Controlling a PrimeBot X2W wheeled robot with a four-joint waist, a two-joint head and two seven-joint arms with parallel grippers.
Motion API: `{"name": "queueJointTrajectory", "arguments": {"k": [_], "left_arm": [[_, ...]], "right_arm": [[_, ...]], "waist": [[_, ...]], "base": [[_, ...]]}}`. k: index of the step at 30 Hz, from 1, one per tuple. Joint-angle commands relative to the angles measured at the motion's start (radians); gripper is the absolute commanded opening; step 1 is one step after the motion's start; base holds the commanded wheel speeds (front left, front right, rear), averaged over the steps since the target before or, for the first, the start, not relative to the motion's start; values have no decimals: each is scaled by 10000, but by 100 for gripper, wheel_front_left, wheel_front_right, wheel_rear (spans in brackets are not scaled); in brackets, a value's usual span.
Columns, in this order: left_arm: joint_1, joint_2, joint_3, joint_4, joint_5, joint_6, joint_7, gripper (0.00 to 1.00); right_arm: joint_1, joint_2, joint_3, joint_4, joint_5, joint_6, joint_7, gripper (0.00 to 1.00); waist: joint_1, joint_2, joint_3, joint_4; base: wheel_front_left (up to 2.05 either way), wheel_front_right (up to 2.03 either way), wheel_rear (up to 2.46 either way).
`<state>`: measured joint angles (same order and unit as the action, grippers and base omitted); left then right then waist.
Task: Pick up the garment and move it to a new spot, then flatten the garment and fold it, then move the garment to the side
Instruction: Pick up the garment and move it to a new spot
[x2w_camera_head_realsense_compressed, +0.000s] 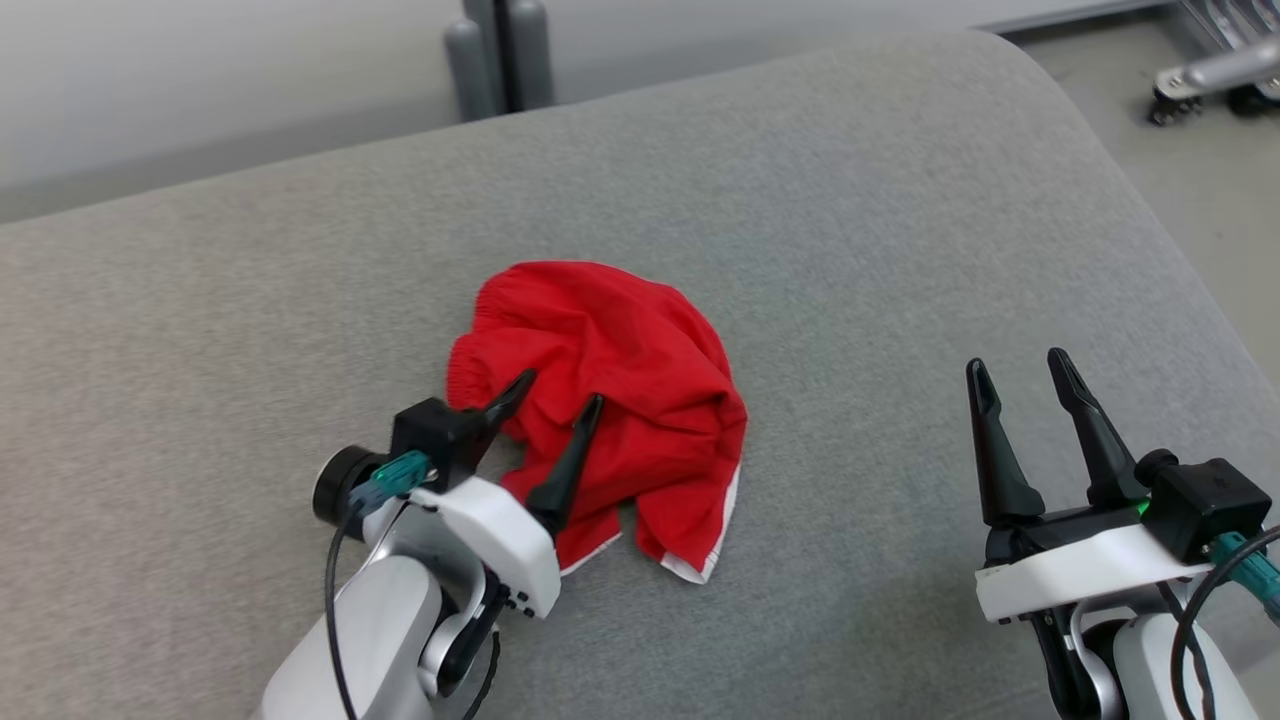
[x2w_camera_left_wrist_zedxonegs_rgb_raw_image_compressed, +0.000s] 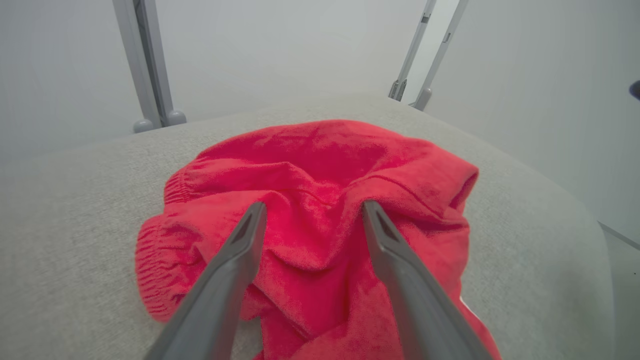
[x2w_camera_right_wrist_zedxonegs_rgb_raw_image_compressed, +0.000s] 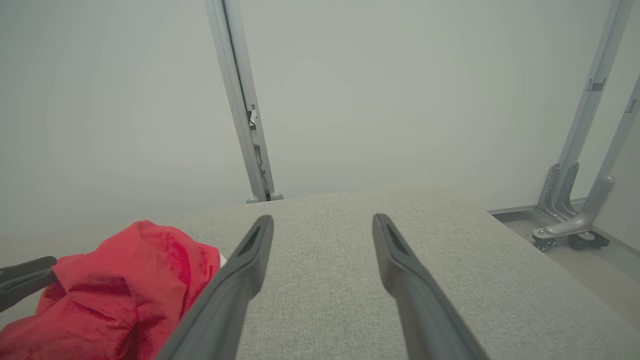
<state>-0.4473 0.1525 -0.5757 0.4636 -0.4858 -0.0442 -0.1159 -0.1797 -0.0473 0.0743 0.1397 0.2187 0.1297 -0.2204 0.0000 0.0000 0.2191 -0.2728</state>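
Fingers (x2w_camera_head_realsense_compressed: 565, 465) of the left gripper (x2w_camera_head_realsense_compressed: 563, 387) stand apart over the crumpled red garment (x2w_camera_head_realsense_compressed: 640, 350), heaped at the middle of the pad (x2w_camera_head_realsense_compressed: 850, 200). The right gripper (x2w_camera_head_realsense_compressed: 1016, 360), also spread, waits well clear. Flattening looks next: each must pinch an edge and spread.

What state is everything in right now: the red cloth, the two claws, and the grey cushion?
red garment, crumpled in a heap, not yet flattened or folded.
left gripper, open, fingers spread over the garment, clamping nothing.
right gripper, open and empty, off to the side of the garment.
grey padded surface, bearing the garment near its middle.
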Motion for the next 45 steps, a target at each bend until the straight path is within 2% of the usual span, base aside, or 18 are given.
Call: {"name": "queueJointTrajectory", "arguments": {"k": [1,6,12,21,25,33,45], "left_arm": [[212,110,113,-67,-91,44,-133,100],[710,446,811,-509,-484,505,-543,100],[1460,1124,1964,-946,-1043,1176,-872,100],[2793,1920,3308,-1973,-1609,1779,-1222,100],[3385,2082,3435,-2554,-1522,1869,-1298,100],[4524,2396,3093,-3766,-1098,2224,-1051,100],[5406,2650,2862,-4732,-885,2673,-619,100]], "right_arm": [[-17,-56,-73,19,-77,19,1,100],[154,-57,-192,-9,-179,19,164,100],[331,-62,-284,-98,-232,19,343,100],[682,-58,-353,-120,-338,19,536,100],[824,-60,-367,-146,-420,19,631,100],[1293,-78,-345,-201,-531,19,847,100],[1931,-84,-624,-481,-735,19,1144,100]], "waist": [[0,0,-363,392],[0,0,-795,991],[0,0,-1133,1567],[0,0,-1492,2217],[0,0,-1708,2339],[0,0,-2187,2256],[0,0,-2595,2247]], "base": [[0,0,0],[0,0,0],[0,0,0],[0,0,0],[0,0,0],[0,0,0],[0,0,0]]}}
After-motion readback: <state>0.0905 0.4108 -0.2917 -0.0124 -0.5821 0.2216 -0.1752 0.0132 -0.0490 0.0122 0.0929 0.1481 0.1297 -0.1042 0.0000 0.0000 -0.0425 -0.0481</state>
